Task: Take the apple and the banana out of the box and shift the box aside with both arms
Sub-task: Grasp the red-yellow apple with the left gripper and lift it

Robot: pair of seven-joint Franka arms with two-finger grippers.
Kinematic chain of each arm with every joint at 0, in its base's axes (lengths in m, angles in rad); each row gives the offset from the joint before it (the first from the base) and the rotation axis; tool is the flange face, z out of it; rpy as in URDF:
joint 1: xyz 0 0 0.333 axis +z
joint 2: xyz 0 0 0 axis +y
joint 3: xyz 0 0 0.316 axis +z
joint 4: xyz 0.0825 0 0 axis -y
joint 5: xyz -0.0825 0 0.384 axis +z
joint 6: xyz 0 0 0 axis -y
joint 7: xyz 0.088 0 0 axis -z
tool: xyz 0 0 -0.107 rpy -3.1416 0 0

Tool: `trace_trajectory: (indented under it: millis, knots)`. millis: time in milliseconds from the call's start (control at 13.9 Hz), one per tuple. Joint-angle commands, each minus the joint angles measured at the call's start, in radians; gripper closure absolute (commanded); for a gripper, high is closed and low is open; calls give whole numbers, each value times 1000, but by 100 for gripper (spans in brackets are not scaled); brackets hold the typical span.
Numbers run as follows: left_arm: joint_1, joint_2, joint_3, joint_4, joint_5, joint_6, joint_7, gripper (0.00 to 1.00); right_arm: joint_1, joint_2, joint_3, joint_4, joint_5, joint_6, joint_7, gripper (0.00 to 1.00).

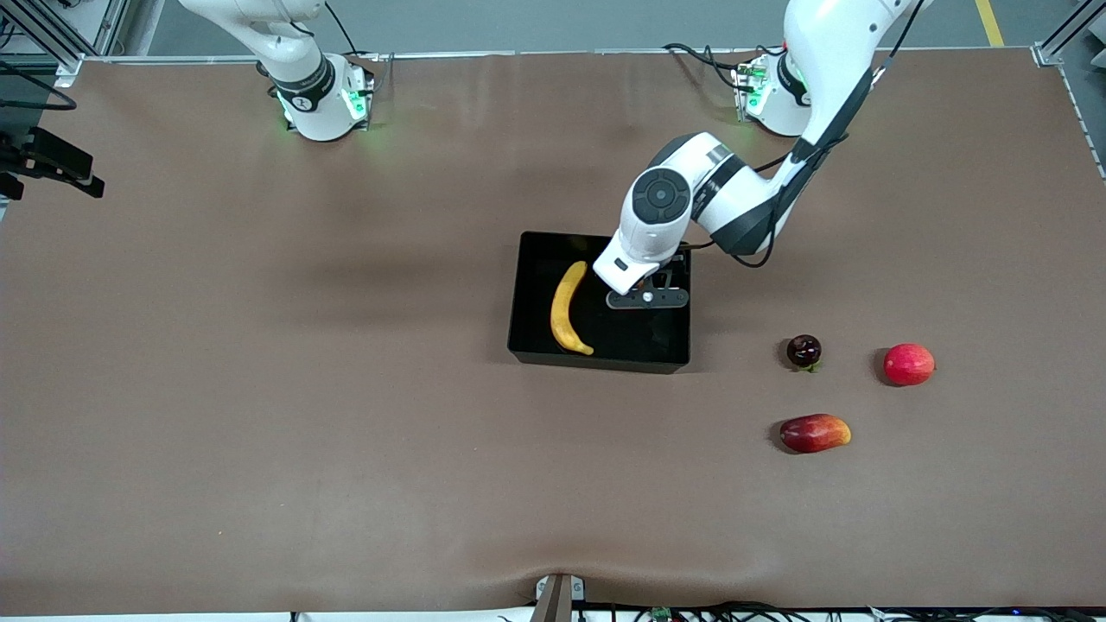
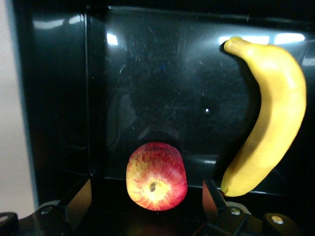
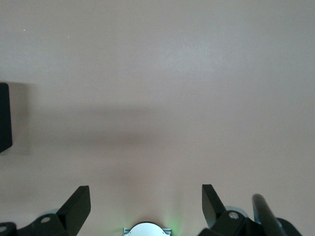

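Front view: high over the worktop [image 1: 259, 389], facing both arm bases and taking in the whole surface.
Left wrist view: close, looking down past the left gripper [image 2: 147, 209] with its jaws spread, into the box [image 2: 162, 88]; the apple [image 2: 156, 176] lies between the jaws, the banana [image 2: 268, 123] just outside one.
Right wrist view: higher, looking down past the right gripper [image 3: 146, 206], jaws apart, at bare worktop [image 3: 162, 88].
Shared: box [image 1: 665, 345] and banana [image 1: 566, 309] appear in front and left wrist views; a box corner [image 3: 4, 115] edges the right wrist view.
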Motion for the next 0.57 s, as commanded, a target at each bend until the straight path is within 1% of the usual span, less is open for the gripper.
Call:
trace_trajectory:
  millis: [0, 143, 430, 502]
  knots:
    - [-8, 31, -4, -1, 25, 14, -31, 0, -15, 1, 10, 5, -5, -7, -6, 0]
    - [-8, 62, -2, -1, 25, 43, -31, 0, -15, 1, 10, 5, -5, -7, -6, 0]
    - [-11, 110, -2, -1, 24, 45, -29, 0, -12, 1, 11, 6, -5, -7, -8, 0]
    - [-11, 110, -2, -1, 25, 45, -26, 4, -12, 1, 11, 6, -4, -7, -8, 0]
